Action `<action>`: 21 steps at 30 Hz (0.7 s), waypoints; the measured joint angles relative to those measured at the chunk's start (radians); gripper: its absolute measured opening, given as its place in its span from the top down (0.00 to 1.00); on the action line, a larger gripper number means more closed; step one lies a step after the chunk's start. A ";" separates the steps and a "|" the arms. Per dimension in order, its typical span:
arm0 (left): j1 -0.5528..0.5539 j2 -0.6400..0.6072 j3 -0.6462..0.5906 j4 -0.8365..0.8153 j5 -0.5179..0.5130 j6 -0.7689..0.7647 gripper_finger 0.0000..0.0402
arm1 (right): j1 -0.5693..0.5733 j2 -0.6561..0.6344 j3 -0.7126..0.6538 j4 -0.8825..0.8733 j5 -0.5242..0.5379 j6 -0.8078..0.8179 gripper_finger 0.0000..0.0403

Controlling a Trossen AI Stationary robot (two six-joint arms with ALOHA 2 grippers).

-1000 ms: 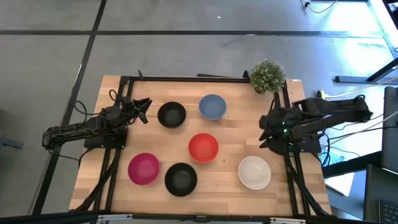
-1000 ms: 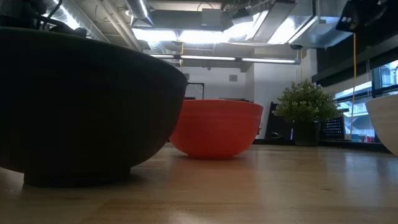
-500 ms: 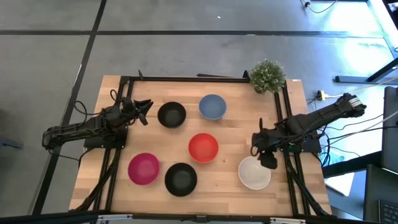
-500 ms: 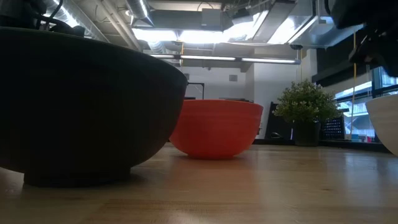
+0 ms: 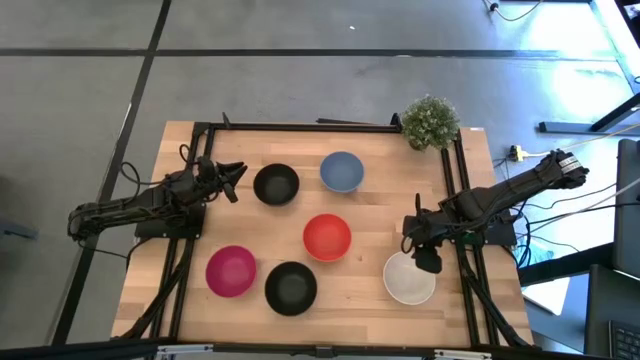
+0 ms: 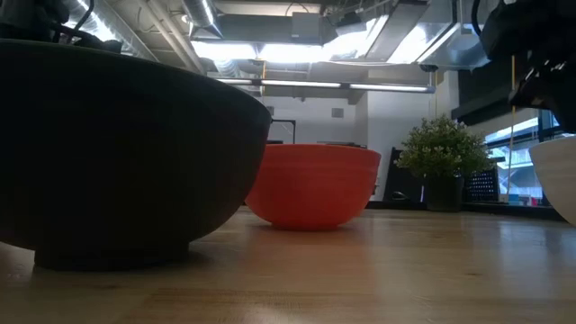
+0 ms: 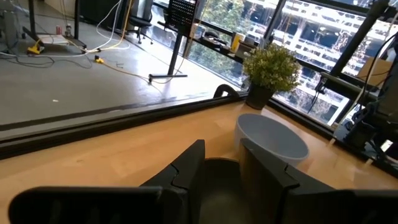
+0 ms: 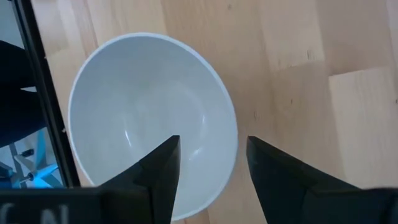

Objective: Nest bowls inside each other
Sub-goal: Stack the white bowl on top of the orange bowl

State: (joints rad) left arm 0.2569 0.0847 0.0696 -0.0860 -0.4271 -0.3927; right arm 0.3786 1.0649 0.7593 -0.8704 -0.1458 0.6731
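Six bowls stand on their bases on the wooden table: a black bowl, a light blue bowl, a red bowl, a magenta bowl, a second black bowl and a white bowl. My right gripper is open and points down over the white bowl's far rim. One finger stands over the inside and the other outside. The low view shows this gripper above the white bowl. My left gripper is open, level, just left of the far black bowl.
A small green potted plant stands at the table's far right corner. Black frame rails run along the left and right sides under the arms. Bare wood lies along the near edge and between the bowls.
My right gripper has swung from the table's right side toward the near left, tipped to point down, and come over the white bowl's rim, dropping clearly lower. The bowls have not moved.
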 joint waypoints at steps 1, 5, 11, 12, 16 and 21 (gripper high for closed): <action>0.000 0.000 0.000 0.000 0.000 0.000 0.77 | 0.000 0.000 0.000 0.005 0.005 0.000 0.54; 0.000 0.000 0.000 -0.002 0.000 0.001 0.77 | 0.000 0.006 0.000 0.008 0.025 0.003 0.54; 0.000 0.000 0.000 -0.010 0.000 0.002 0.77 | 0.000 0.081 0.000 0.011 0.024 -0.016 0.54; 0.000 0.000 0.000 -0.011 0.000 0.002 0.77 | 0.000 0.093 0.000 0.015 0.025 -0.023 0.54; 0.000 0.000 0.000 -0.011 0.000 0.002 0.77 | 0.000 0.135 0.000 0.054 0.024 -0.045 0.54; 0.000 0.000 0.000 -0.011 0.001 0.002 0.77 | 0.000 0.172 0.000 0.113 0.024 -0.049 0.54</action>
State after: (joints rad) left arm 0.2569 0.0849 0.0696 -0.0971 -0.4259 -0.3912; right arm 0.3782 1.2366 0.7597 -0.7572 -0.1215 0.6242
